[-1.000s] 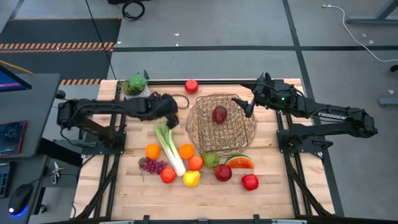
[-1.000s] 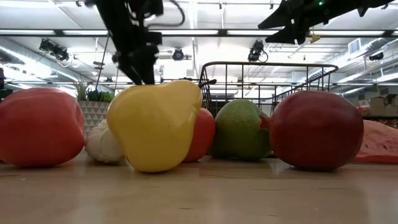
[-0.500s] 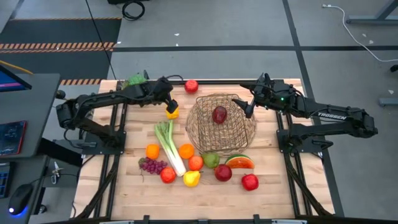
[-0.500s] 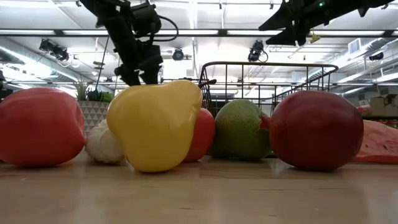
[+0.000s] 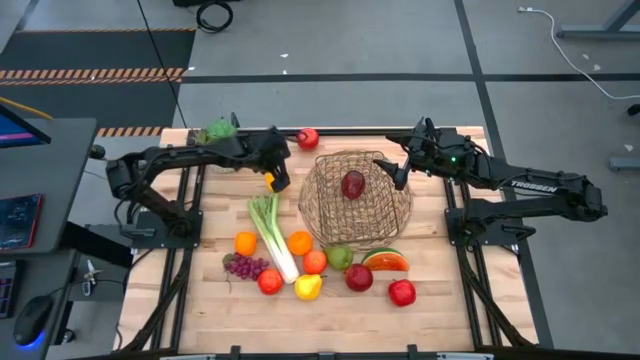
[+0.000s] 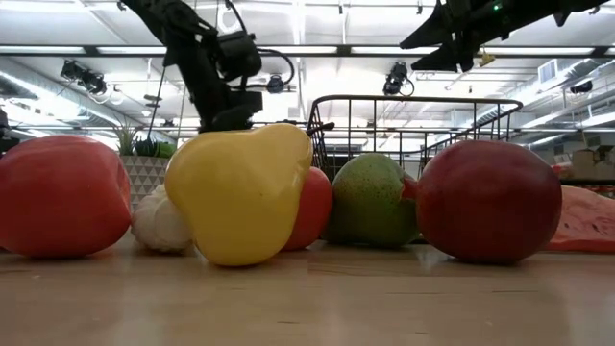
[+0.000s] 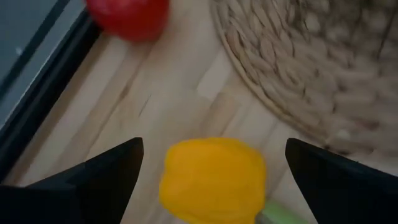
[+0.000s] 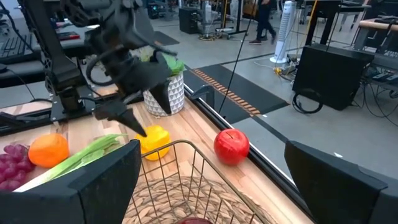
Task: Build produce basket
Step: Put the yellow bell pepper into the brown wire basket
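The basket (image 5: 355, 197) stands mid-table with a dark red apple (image 5: 353, 184) inside. My left gripper (image 7: 213, 144) is open just above a yellow pepper (image 7: 214, 180) that lies on the table left of the basket (image 7: 311, 68); one finger stands on each side of the pepper without touching it. My right gripper (image 5: 400, 170) hangs open above the basket's far right rim. More produce lies near the front: a leek (image 5: 272, 235), oranges (image 5: 246, 243), grapes (image 5: 245, 266), a pear (image 5: 340, 257), a watermelon slice (image 5: 385, 261) and red apples (image 5: 402, 292).
A red apple (image 5: 308, 138) sits by the table's far edge, close to the pepper. A green plant in a white pot (image 5: 218, 132) stands at the far left corner. In the low view the front produce (image 6: 240, 192) blocks the sight of the table behind it.
My left arm has swung toward the table's far edge, and its gripper has turned and come down over the yellow pepper, staying open. My right gripper has kept still.
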{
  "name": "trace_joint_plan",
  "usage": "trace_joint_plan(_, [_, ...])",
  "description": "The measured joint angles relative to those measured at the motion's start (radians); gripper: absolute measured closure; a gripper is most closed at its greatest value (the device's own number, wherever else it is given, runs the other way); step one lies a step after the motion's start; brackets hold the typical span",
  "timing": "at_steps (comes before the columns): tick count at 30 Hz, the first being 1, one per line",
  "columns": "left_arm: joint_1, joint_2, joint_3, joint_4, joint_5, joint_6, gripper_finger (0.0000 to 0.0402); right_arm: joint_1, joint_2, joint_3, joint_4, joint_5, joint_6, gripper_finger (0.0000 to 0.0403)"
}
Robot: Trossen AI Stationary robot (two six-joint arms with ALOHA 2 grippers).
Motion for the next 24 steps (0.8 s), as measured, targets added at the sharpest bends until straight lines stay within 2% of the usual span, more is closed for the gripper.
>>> trace_joint_plan(10, [-0.029,0.007,0.0,-0.018,0.016,0.341,0.0002,0.0,0.0,0.0,0.0,0.0,-0.003,0.0003])
trace_joint_plan(14, [-0.016,0.033,0.0,-0.021,0.098,0.312,0.0002,0.0,0.0,0.0,-0.004,0.0,-0.003,0.0003])
trace_joint_plan(24, [-0.005,0.14,0.0,-0.024,0.061,0.275,0.0002,0.0,0.036,-0.001,-0.003,0.0,0.0,0.0003])
